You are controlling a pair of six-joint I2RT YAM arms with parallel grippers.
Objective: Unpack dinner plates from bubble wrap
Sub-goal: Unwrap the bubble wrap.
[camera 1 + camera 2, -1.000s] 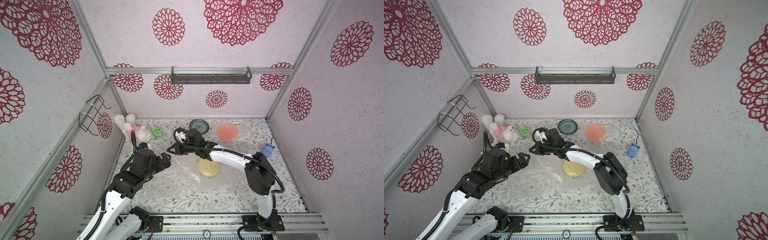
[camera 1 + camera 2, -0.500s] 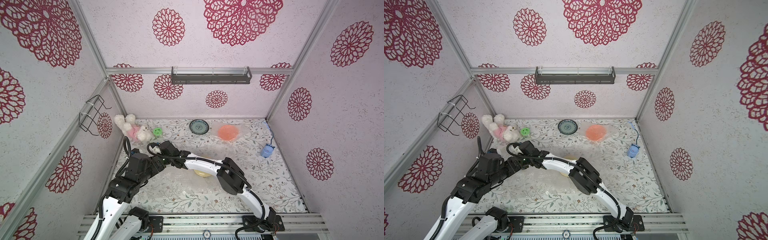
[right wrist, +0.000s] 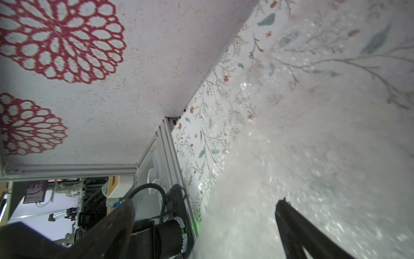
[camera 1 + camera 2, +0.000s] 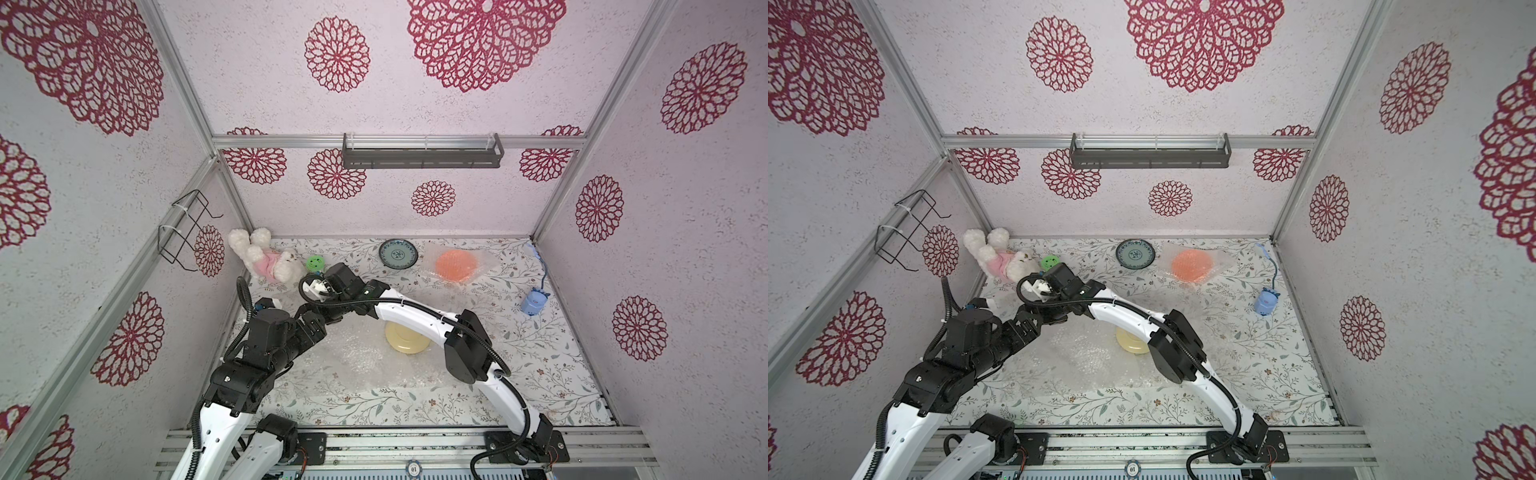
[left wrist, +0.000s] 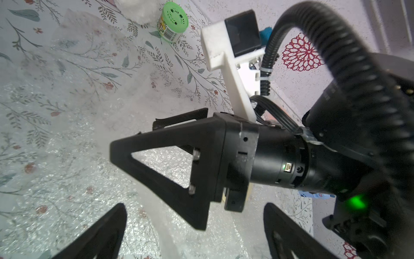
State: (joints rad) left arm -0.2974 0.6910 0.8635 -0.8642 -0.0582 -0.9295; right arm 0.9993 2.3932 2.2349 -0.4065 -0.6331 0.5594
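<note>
I read jaws apart: left gripper [image 5: 195, 206], right gripper [image 3: 206, 201] | bubble wrap [image 4: 353, 353] beneath both, ungripped | sheet mostly flat, long axis indiscernible

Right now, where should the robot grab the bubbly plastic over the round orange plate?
Probably the loose flap of clear bubble wrap sticking out past the round orange plate on the robot's right. Come from above on that side: there the sheet lies flat with no plate under it.
</note>
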